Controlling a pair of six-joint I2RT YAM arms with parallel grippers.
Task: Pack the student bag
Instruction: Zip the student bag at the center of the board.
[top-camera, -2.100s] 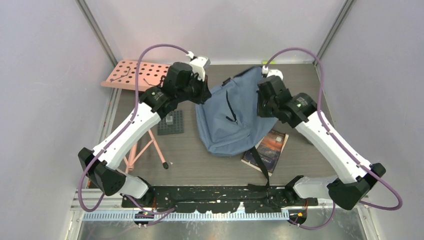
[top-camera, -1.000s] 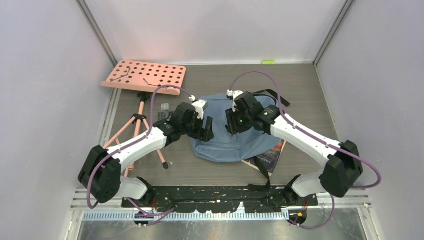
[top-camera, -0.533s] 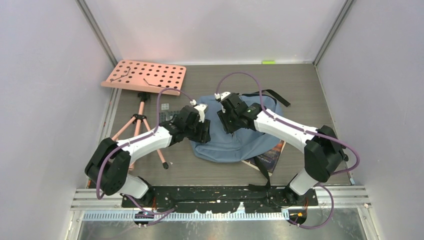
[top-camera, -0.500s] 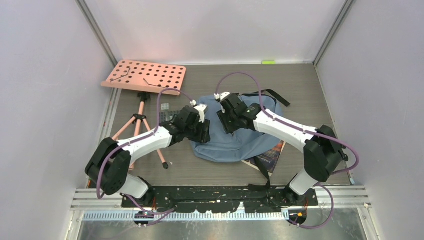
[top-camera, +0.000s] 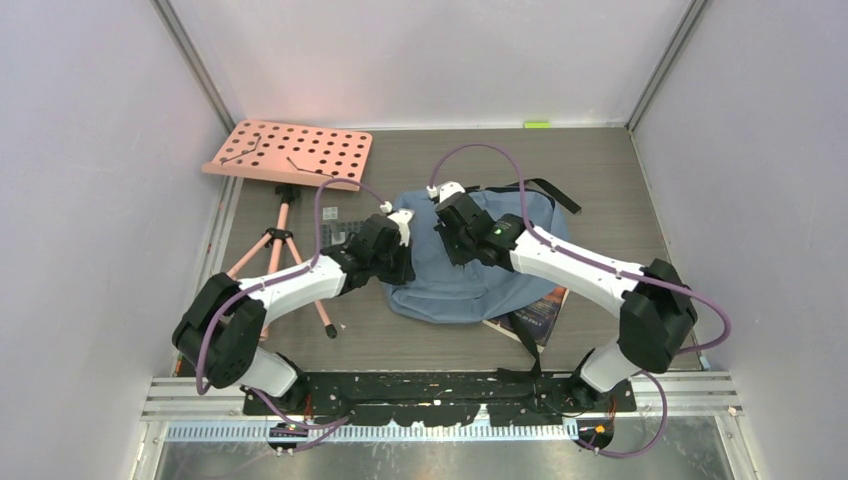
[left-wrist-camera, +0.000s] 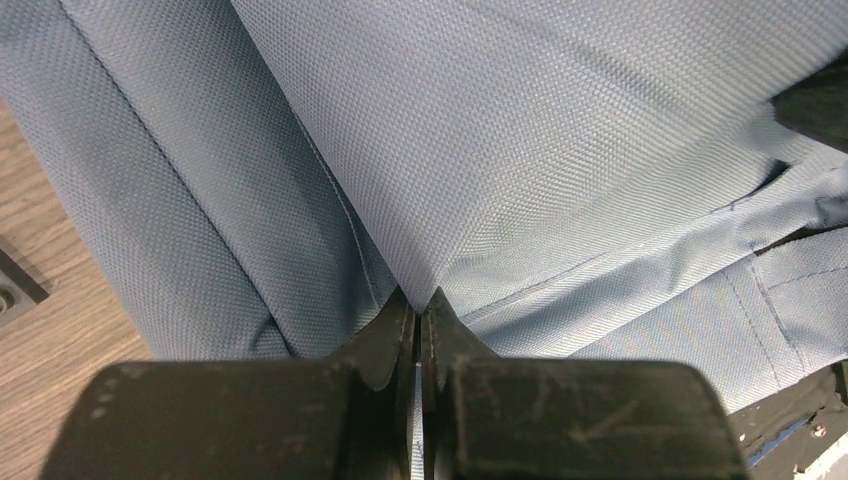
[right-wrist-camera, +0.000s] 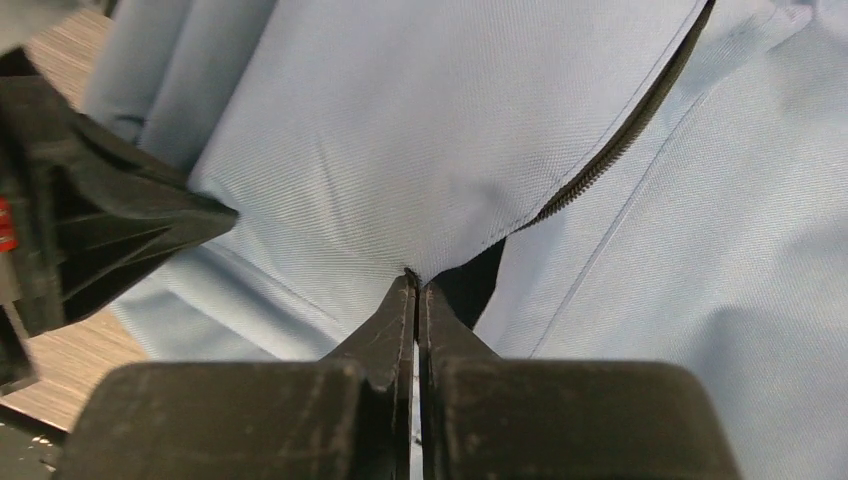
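The blue-grey student bag (top-camera: 470, 285) lies in the middle of the table. My left gripper (top-camera: 398, 268) sits at its left edge, shut on a pinch of the bag's fabric (left-wrist-camera: 480, 200); the left wrist view shows the cloth drawn into its closed tips (left-wrist-camera: 420, 300). My right gripper (top-camera: 456, 250) is over the bag's upper middle, shut on the fabric edge beside the black zipper (right-wrist-camera: 620, 150), where a dark opening (right-wrist-camera: 475, 285) shows. The two grippers are close together.
A book (top-camera: 545, 300) lies partly under the bag's right lower corner. A pink tripod stand (top-camera: 275, 245) with a perforated pink board (top-camera: 290, 152) stands at the left. A dark grey plate (top-camera: 335, 228) lies beside the left arm. A black strap (top-camera: 545, 190) trails from the bag's top.
Both arms came down from the bag's far end toward its middle and closer together. The bag went from lifted and stretched to lying flatter. In the last half second little has moved.
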